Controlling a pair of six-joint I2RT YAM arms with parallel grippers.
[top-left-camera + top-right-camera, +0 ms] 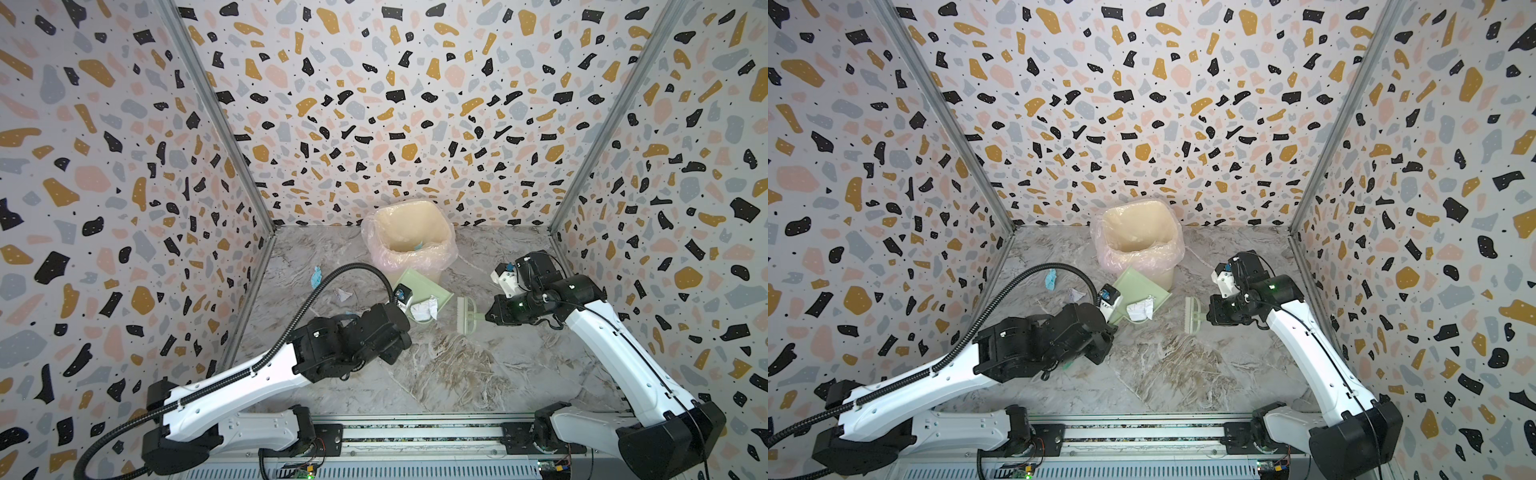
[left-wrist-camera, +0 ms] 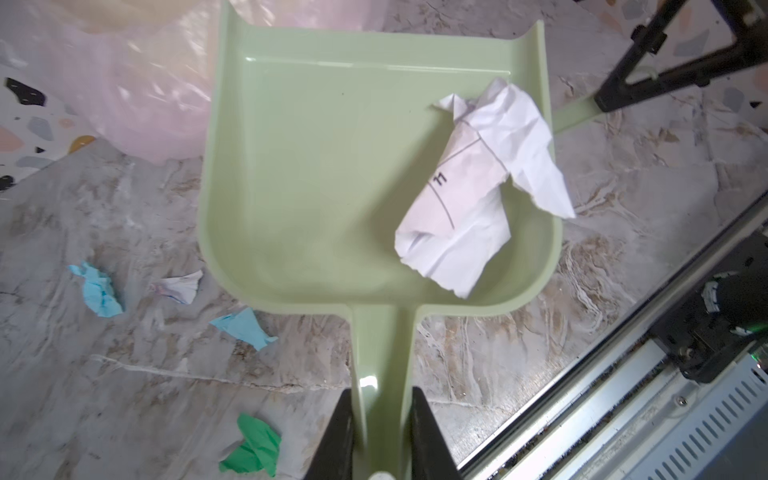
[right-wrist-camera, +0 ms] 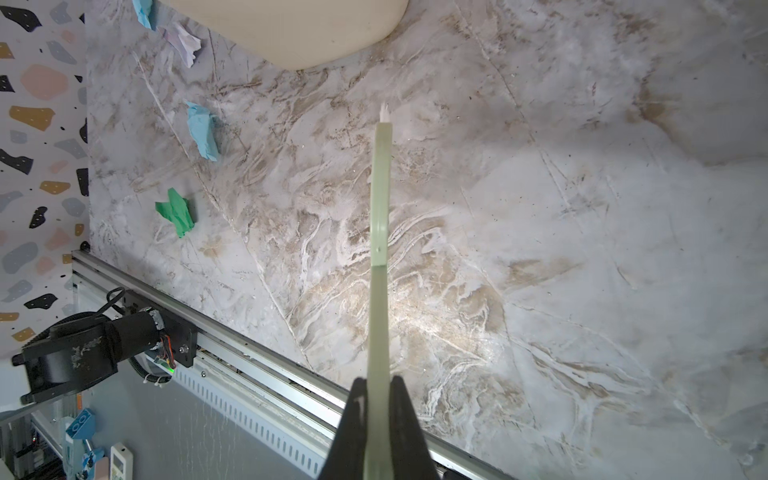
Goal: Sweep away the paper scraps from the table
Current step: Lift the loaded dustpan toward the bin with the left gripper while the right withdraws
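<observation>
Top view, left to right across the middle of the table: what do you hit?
In order: light blue scrap → lilac-white scrap → dustpan → brush → right hand.

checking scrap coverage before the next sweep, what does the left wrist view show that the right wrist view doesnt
Only the left wrist view: the dustpan with a crumpled white paper in it, its handle between the jaws of the left gripper. Only the right wrist view: the head of the brush, edge-on. Both: the right gripper on the brush handle, the table, the bin, two loose light blue scraps, a green scrap, a lilac-white scrap.
</observation>
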